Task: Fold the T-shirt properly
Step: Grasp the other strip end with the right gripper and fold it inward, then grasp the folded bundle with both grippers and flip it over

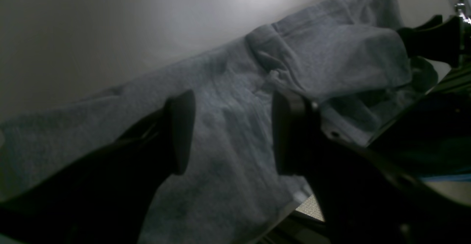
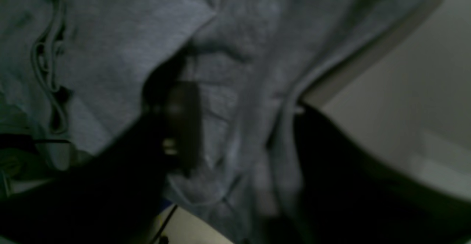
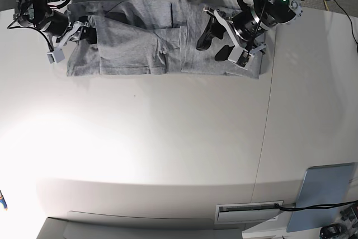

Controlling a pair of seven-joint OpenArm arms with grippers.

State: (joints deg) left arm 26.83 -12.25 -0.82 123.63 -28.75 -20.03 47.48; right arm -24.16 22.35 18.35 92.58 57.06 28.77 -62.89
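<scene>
We see the T-shirt (image 3: 156, 40) spread at the far edge of the white table (image 3: 168, 138). Our left gripper (image 3: 215, 42) hovers over it with jaws apart, empty. Our right gripper (image 3: 75, 36) has cloth between its fingers; whether it grips, we cannot tell.

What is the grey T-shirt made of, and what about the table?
T-shirt: looks like soft knitted cotton, matte and speckled grey; it creases and drapes. Table: seems a hard, smooth white board, maybe laminate; light glares off it.
</scene>
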